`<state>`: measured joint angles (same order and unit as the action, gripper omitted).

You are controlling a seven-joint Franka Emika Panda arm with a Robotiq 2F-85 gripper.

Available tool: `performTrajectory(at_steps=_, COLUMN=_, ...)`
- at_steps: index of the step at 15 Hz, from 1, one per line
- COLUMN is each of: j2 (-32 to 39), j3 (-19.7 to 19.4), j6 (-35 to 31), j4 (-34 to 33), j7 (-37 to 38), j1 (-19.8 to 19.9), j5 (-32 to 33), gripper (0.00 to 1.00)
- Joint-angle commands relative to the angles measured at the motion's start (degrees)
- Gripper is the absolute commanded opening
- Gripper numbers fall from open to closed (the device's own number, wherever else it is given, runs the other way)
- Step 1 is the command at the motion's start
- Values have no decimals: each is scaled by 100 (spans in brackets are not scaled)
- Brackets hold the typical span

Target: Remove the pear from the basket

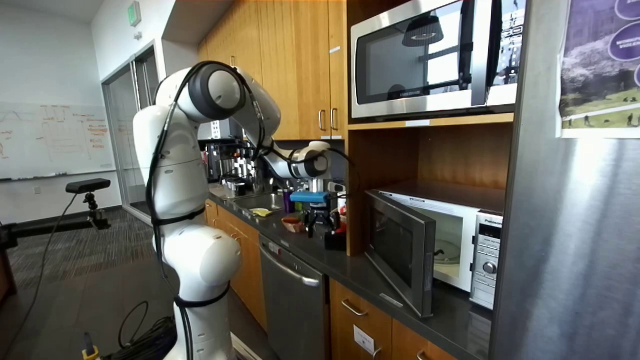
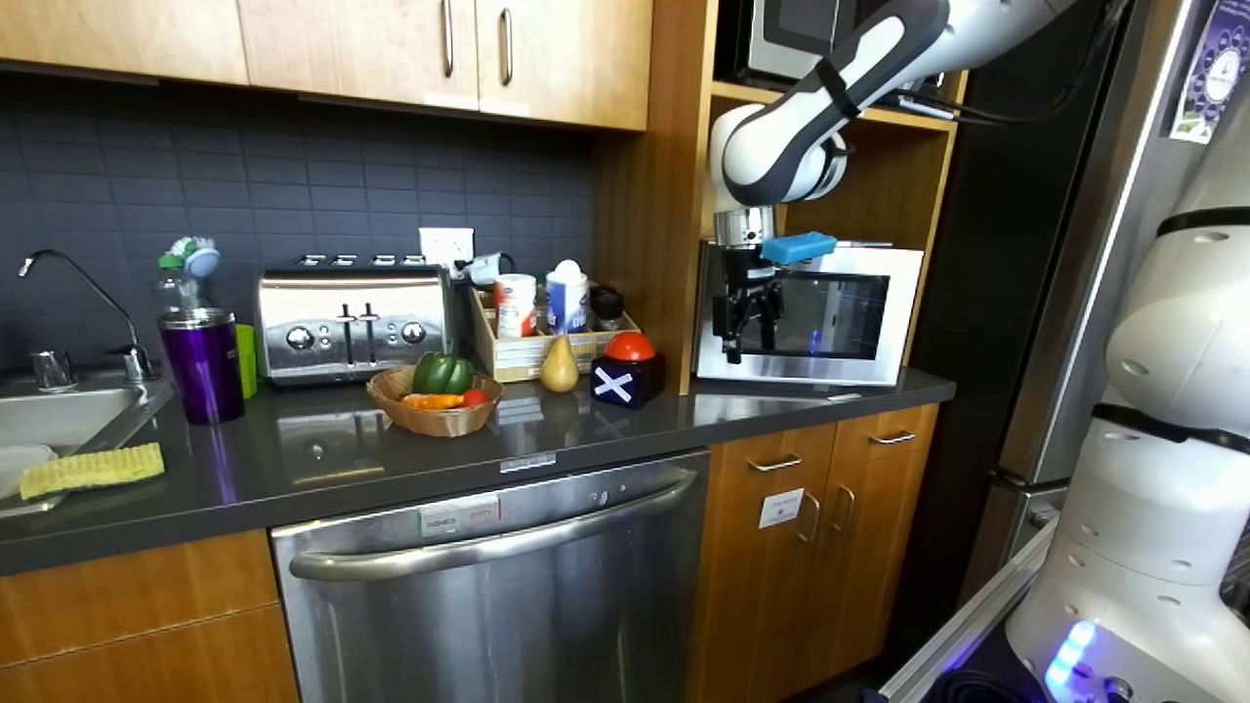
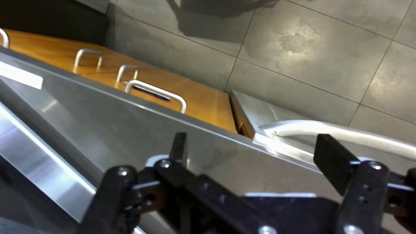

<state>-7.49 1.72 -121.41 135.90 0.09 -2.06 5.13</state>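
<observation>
The yellow-brown pear (image 2: 560,366) stands upright on the dark counter in an exterior view, outside the basket and to its right. The wicker basket (image 2: 430,420) holds a green pepper (image 2: 442,373), an orange carrot-like item (image 2: 433,401) and a red round item (image 2: 475,397). The basket (image 1: 293,226) also shows behind the gripper in an exterior view, where I cannot make out the pear. My gripper (image 2: 750,344) hangs above the counter, right of the pear and in front of the microwave. In the wrist view the gripper (image 3: 255,151) is open and empty, over bare counter.
A black box with a red button (image 2: 627,376) stands between pear and gripper. A wooden crate (image 2: 518,356) with canisters and a toaster (image 2: 356,322) stand behind. The lower microwave's door (image 1: 400,250) is open over the counter. A tall cabinet panel (image 2: 645,195) rises beside the arm.
</observation>
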Motion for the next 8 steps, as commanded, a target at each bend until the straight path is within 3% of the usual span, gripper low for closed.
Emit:
performTrajectory(at_steps=1, j2=-775, j3=-418, j6=-68, j4=721, j7=-245, j1=373, j5=-125, gripper=100)
performTrajectory(at_steps=4, j2=-1178, j3=-807, j6=-113, j4=1095, j7=-523, j1=720, j5=22, gripper=100)
performTrajectory(at_steps=5, j2=-684, j3=-632, j6=-1, j4=686, j7=-336, j1=582, j5=3, gripper=100)
performTrajectory(at_steps=8, j2=-995, j3=-841, j6=-9, j4=935, j7=-529, j1=758, j5=3, gripper=100)
